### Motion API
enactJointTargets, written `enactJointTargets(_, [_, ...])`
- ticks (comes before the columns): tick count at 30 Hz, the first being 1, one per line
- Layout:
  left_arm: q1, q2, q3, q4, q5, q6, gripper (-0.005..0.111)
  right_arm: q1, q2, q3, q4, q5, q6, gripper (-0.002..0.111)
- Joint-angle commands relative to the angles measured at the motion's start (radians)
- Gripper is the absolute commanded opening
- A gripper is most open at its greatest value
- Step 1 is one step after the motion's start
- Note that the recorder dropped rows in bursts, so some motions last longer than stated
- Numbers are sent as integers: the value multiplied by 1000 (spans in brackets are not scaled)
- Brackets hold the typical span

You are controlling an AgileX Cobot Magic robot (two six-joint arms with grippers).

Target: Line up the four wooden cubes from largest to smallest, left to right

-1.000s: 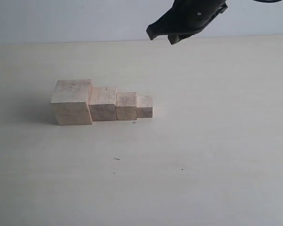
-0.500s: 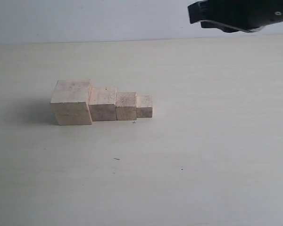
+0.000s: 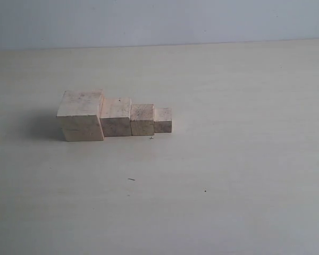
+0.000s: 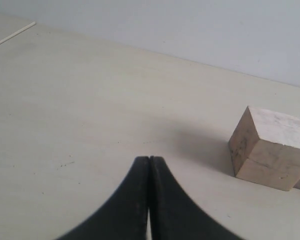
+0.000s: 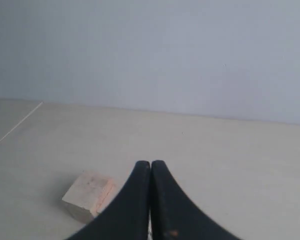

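Note:
Four pale wooden cubes stand touching in a row on the table in the exterior view: the largest cube (image 3: 81,115) with a horizontal seam at the left, then a smaller cube (image 3: 116,116), a third cube (image 3: 142,119) and the smallest cube (image 3: 162,119) at the right end. Neither arm shows in the exterior view. My left gripper (image 4: 149,159) is shut and empty over bare table, apart from the largest cube (image 4: 270,147). My right gripper (image 5: 150,163) is shut and empty; the largest cube shows to the left of its fingers.
The pale table (image 3: 228,159) spreads around the row, with a few tiny dark specks (image 3: 131,179) in front of the cubes. A plain grey wall (image 3: 159,21) stands behind the table's far edge.
The right arm, above the far middle a second ago, moved rightward and has left the exterior view. The four cubes have not moved.

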Motion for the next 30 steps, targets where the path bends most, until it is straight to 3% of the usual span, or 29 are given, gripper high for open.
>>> enactJointTargets(1, [0, -5, 3, -7, -5, -1, 0, 0, -97, 7, -63, -45, -86, 0])
enactJointTargets(11, [0, -5, 3, -7, -5, -1, 0, -27, -266, 27, -265, 116, -12, 0])
enactJointTargets(25, [0, -5, 3, -7, -5, -1, 0, -438, -572, 433, -232, -80, 25, 0])
enactJointTargets(30, [0, -5, 3, -7, -5, -1, 0, -472, -651, 584, -226, -171, 48, 0])
